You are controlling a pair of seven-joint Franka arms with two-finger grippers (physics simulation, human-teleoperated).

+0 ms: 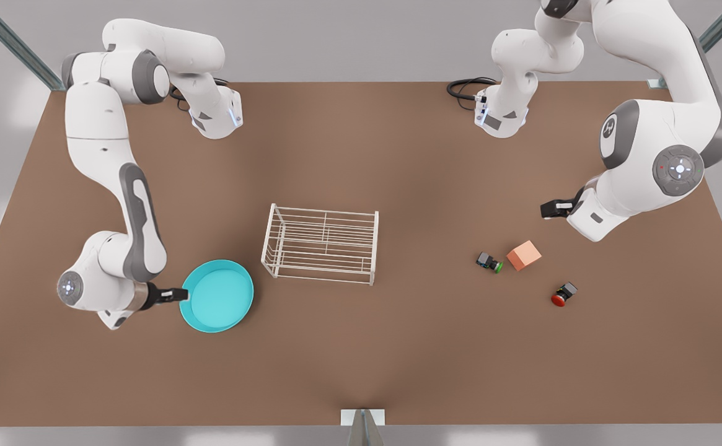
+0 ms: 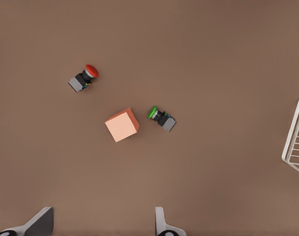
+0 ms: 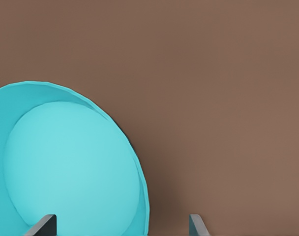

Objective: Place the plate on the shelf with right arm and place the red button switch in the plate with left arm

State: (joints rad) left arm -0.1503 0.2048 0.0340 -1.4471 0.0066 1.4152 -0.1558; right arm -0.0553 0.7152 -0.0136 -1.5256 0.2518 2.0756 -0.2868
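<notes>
The turquoise plate point(image 1: 218, 297) point(image 3: 66, 167) lies flat on the table at the front view's left, just left of the white wire shelf point(image 1: 322, 243) point(image 2: 297, 140). My right gripper point(image 1: 180, 294) point(image 3: 120, 228) is at the plate's left rim, open, with its fingers point(image 3: 41, 226) set wide on either side of the rim. The red button switch point(image 1: 563, 293) point(image 2: 84, 78) lies on its side at the front view's right. My left gripper point(image 1: 548, 209) point(image 2: 100, 228) hangs open above the table, well behind the switch and holding nothing.
A green-capped black switch point(image 1: 489, 261) point(image 2: 162, 118) and a salmon-orange cube point(image 1: 523, 255) point(image 2: 122, 125) lie close together between the shelf and the red switch. Both arm bases stand at the table's far edge. Bare brown table point(image 1: 361, 359) runs along the front.
</notes>
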